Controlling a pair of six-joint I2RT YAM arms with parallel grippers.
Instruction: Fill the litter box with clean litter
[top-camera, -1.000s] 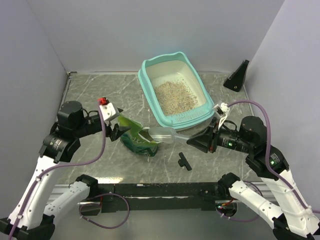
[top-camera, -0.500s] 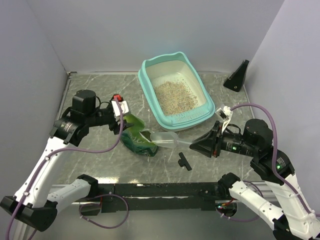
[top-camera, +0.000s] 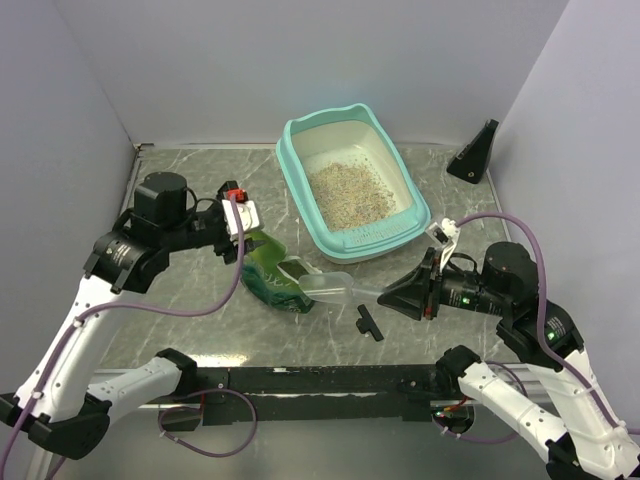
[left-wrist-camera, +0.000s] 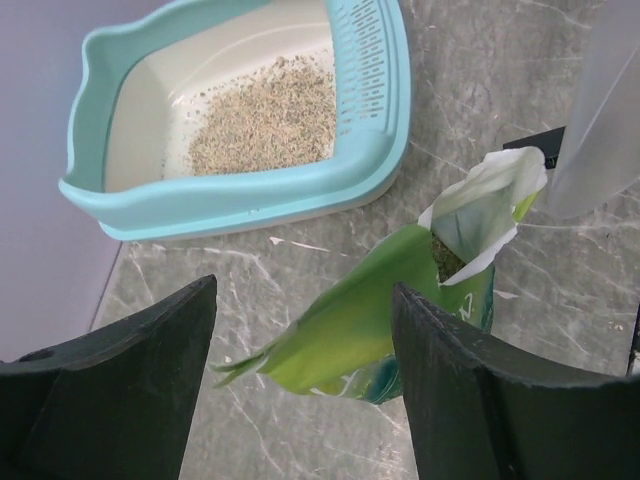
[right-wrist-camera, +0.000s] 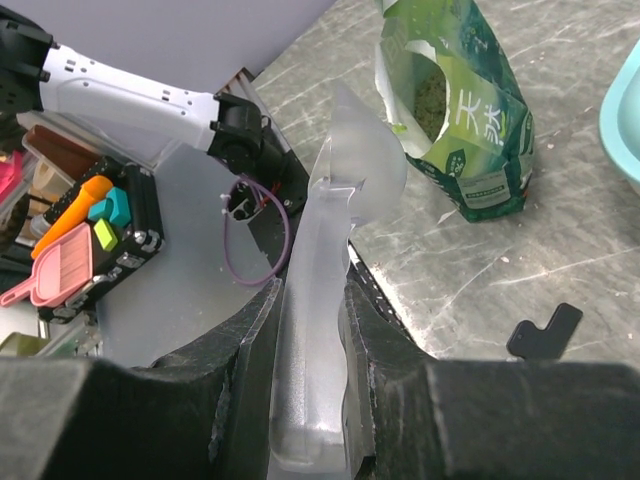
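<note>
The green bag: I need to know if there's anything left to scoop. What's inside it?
Through the open mouth of the green bag, grainy greenish-tan litter shows near the top. How far down it goes is hidden by the bag's opaque walls.

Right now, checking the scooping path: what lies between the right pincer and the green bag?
Only the translucent scoop the right pincer grips, its bowl near the mouth of the green bag; the top external view shows it.
</note>
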